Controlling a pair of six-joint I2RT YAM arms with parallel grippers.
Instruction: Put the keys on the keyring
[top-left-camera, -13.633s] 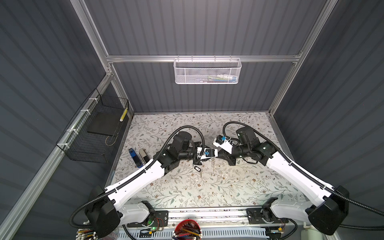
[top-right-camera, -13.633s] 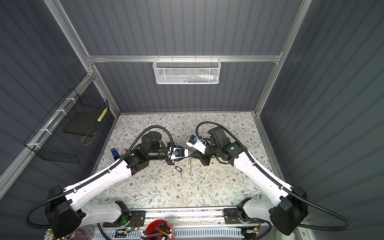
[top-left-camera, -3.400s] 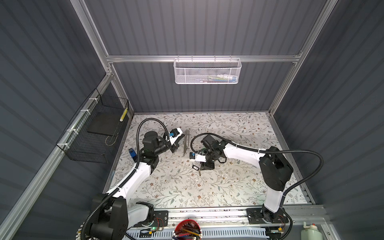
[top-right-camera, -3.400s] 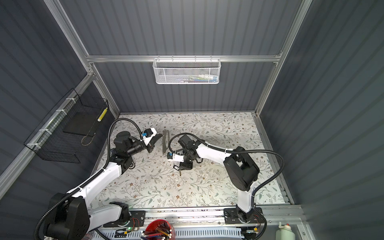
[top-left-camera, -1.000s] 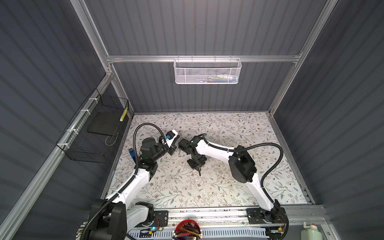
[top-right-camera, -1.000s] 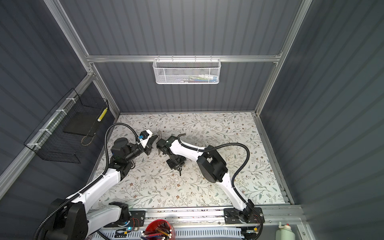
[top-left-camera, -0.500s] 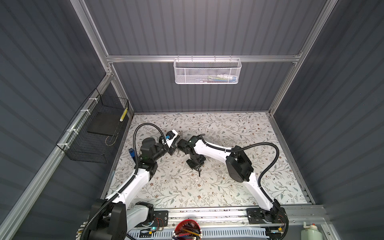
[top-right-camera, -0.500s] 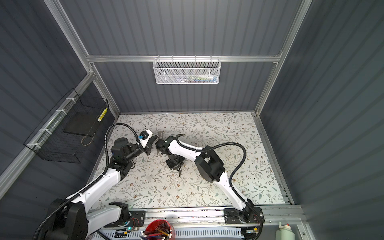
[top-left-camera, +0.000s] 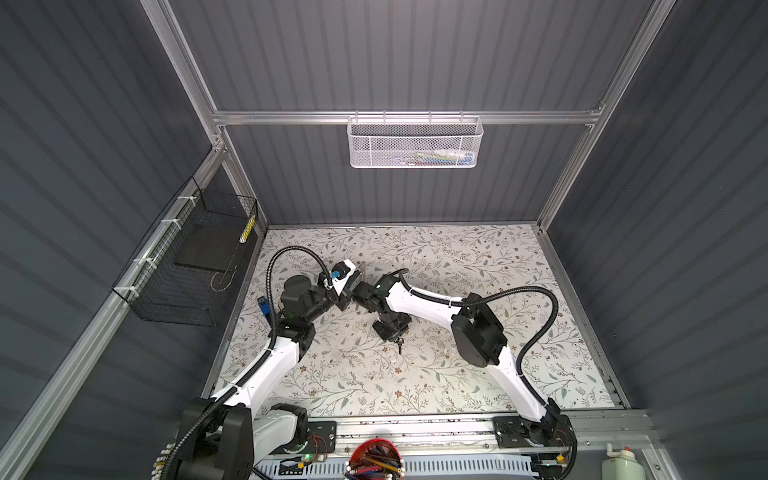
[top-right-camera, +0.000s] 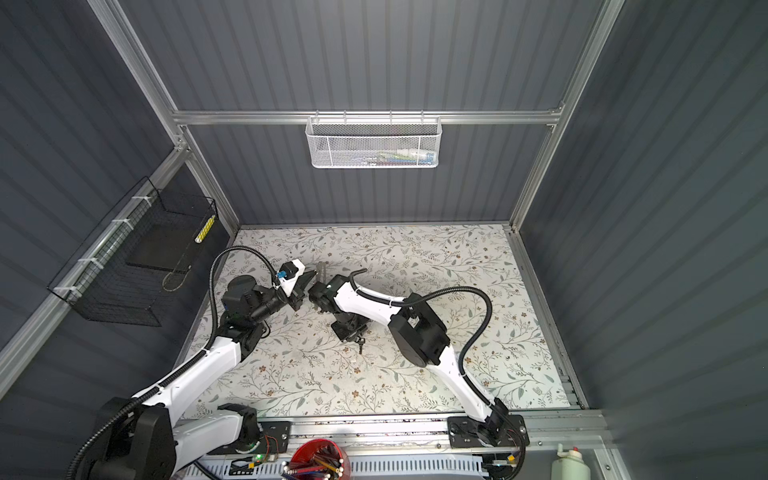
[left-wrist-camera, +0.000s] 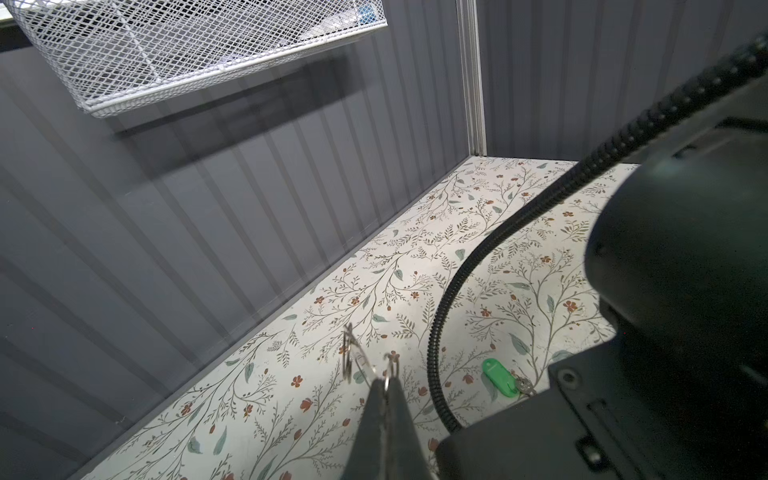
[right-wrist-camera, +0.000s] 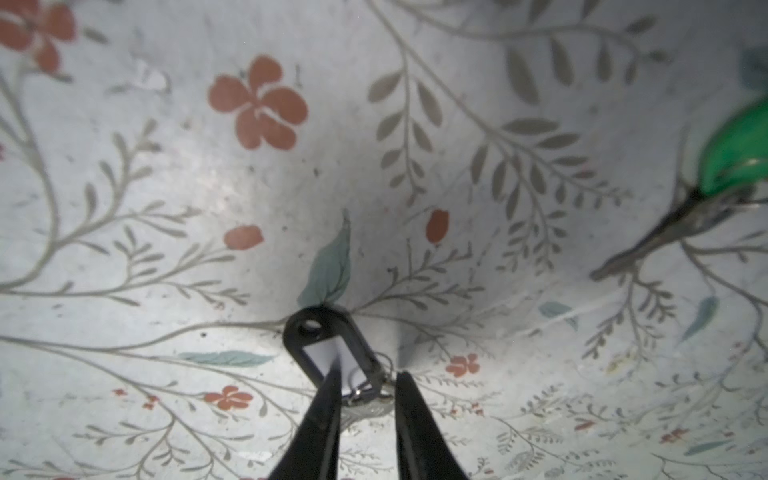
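Observation:
My left gripper (top-left-camera: 351, 290) (left-wrist-camera: 386, 384) hangs above the table's back left, shut on the keyring. I see the keyring edge-on, with its thin metal loops (left-wrist-camera: 351, 360) poking out past the fingertips. My right gripper (top-left-camera: 394, 333) (top-right-camera: 353, 333) points straight down at the table. Its jaws (right-wrist-camera: 368, 386) are opening around the ring end of the key with the black-rimmed clear tag (right-wrist-camera: 320, 337). The tag lies flat, and the key's blade (top-left-camera: 400, 345) sticks out toward the front. The key with the green tag (left-wrist-camera: 498, 377) (right-wrist-camera: 733, 145) lies loose nearby.
A white mesh basket (top-left-camera: 415, 143) hangs on the back wall and a black wire basket (top-left-camera: 191, 257) on the left wall. A blue stapler (top-left-camera: 262, 305) lies at the table's left edge. The right arm's black cable (left-wrist-camera: 440, 332) runs close to the left gripper.
Over the last second the right arm's elbow has shifted slightly while its gripper stays down at the black-tagged key. The left gripper holds still with the keyring.

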